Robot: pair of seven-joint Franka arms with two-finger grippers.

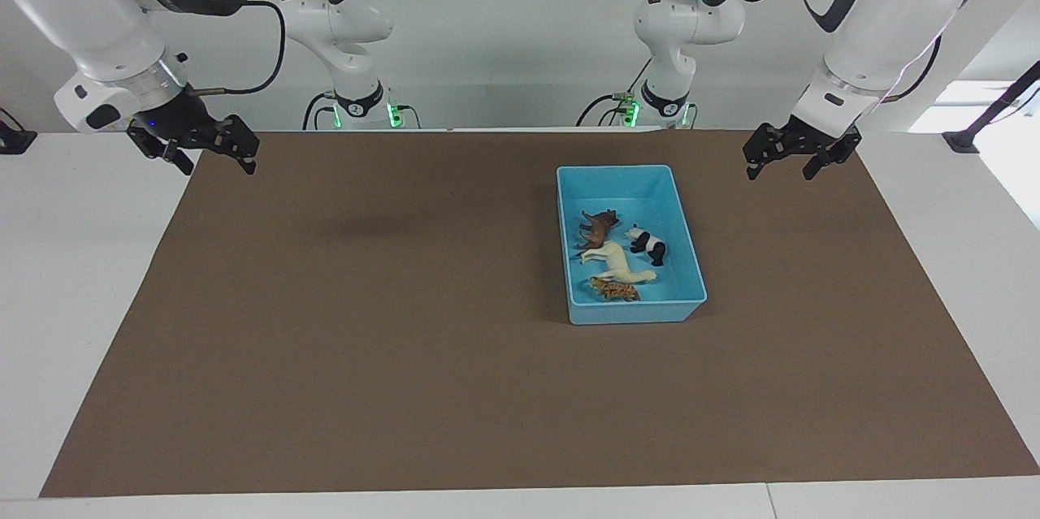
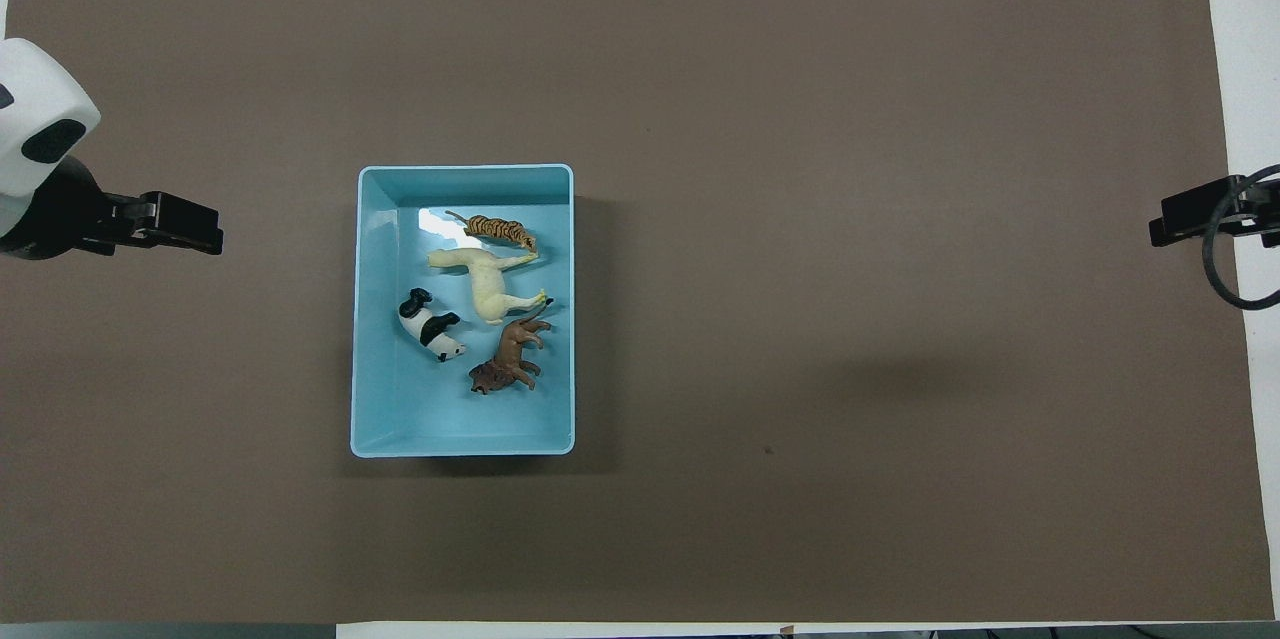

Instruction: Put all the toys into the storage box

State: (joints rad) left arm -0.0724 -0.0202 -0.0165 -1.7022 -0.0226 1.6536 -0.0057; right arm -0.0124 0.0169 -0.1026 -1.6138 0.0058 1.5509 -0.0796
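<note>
The light blue storage box stands on the brown mat, toward the left arm's end of the table; it also shows in the overhead view. All toys lie in it on their sides: the brown lion, the panda, the cream horse-like animal and the striped tiger. My left gripper hangs open and empty above the mat's edge at its own end. My right gripper hangs open and empty above the mat's edge at its end.
The brown mat covers most of the white table. Nothing else lies on it. Both arm bases stand at the table's edge nearest the robots.
</note>
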